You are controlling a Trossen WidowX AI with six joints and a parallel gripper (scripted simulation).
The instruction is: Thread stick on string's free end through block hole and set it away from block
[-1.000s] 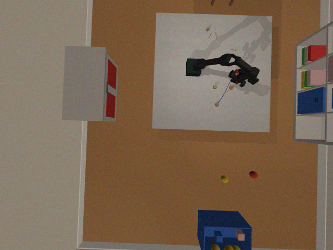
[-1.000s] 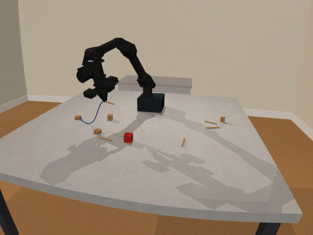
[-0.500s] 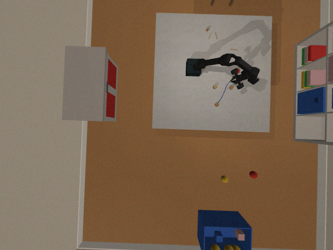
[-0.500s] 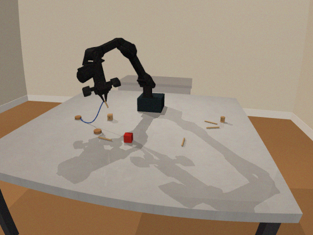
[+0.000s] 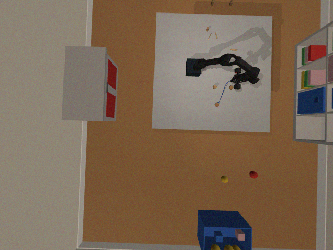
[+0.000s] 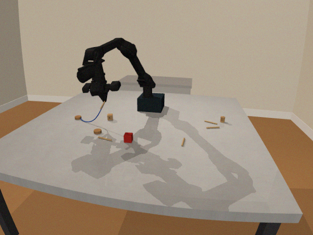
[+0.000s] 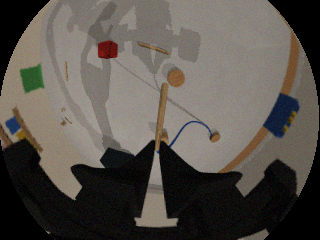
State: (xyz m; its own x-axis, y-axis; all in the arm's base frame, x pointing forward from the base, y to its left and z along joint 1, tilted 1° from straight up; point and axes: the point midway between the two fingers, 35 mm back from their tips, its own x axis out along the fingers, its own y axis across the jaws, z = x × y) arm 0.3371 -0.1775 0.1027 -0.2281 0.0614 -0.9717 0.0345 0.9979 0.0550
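Note:
My gripper [image 5: 232,80] [image 6: 104,101] [image 7: 157,143] is shut on the wooden stick [image 6: 102,105] [image 7: 162,112], near its string end, above the table. The stick juts out from the fingertips; the arm hides it in the top view. The blue string [image 5: 222,92] [image 6: 87,122] [image 7: 194,121] sags from the fingertips to the round button [image 5: 216,104] [image 6: 78,117] [image 7: 215,136]. The small block [image 5: 215,86] [image 6: 109,117] [image 7: 165,136] sits on the table, apart from the stick, with a dark hole facing the exterior camera. The stick partly covers it in the wrist view.
On the table [image 5: 171,107] [image 6: 151,176] are a second wooden disc [image 5: 231,87] [image 6: 97,131] [image 7: 176,78], a red cube [image 6: 128,137] [image 7: 107,49], a loose stick [image 6: 104,138] [image 7: 153,48] near them, several sticks farther off and a wooden cylinder [image 5: 207,28] [image 6: 222,119].

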